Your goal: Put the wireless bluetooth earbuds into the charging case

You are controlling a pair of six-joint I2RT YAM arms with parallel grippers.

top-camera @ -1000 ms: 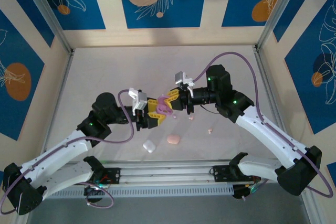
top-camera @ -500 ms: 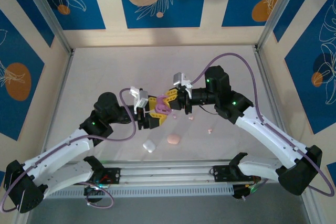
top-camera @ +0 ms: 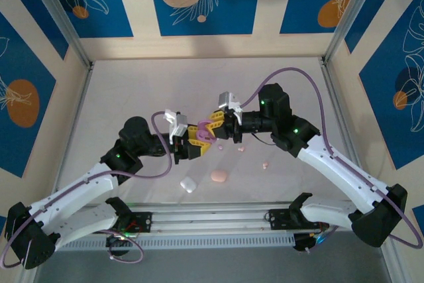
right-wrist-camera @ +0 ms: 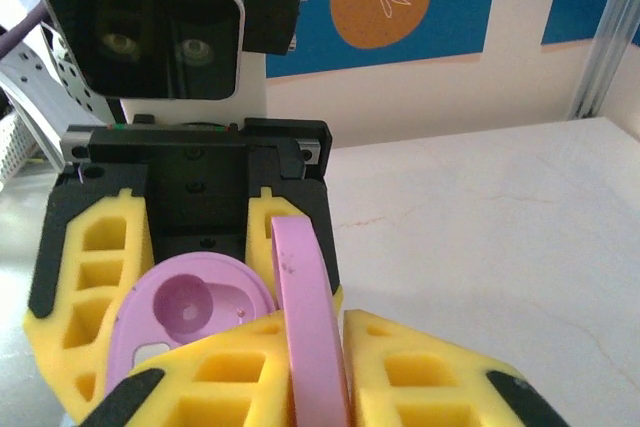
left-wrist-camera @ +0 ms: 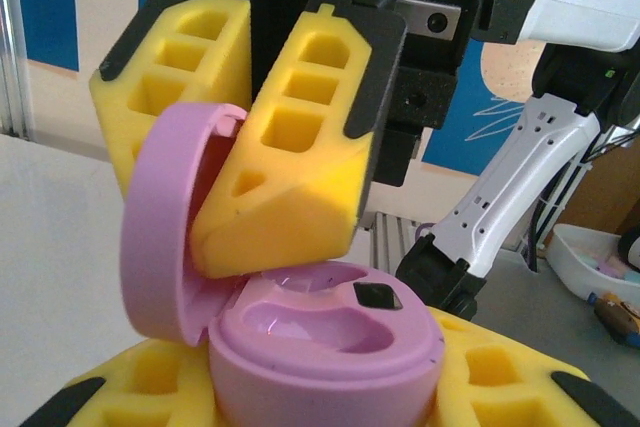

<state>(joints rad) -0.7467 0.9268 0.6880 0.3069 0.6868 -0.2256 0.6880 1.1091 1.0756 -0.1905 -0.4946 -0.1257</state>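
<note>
The lilac charging case (left-wrist-camera: 330, 347) is open and held above the table; the wells I can see in its base are empty. My left gripper (left-wrist-camera: 325, 392) is shut on the base, a yellow finger on each side. The upright lid (right-wrist-camera: 310, 317) stands between the fingers of my right gripper (right-wrist-camera: 310, 335), which is shut on it from the opposite side. From above, the two grippers meet mid-table: left gripper (top-camera: 194, 144), right gripper (top-camera: 213, 126). Three tiny pale pink earbuds (top-camera: 240, 148) (top-camera: 265, 165) lie on the table below the right arm.
A pink case (top-camera: 218, 175) and a white case (top-camera: 188, 185) lie on the table near the front, below the grippers. The enclosure's frame posts (top-camera: 66, 28) and patterned walls ring the table. The right arm's purple cable (top-camera: 311, 77) loops above its elbow.
The left gripper has stayed almost still with the case. The right gripper's fingers stay on the lid, holding it up from the base.
</note>
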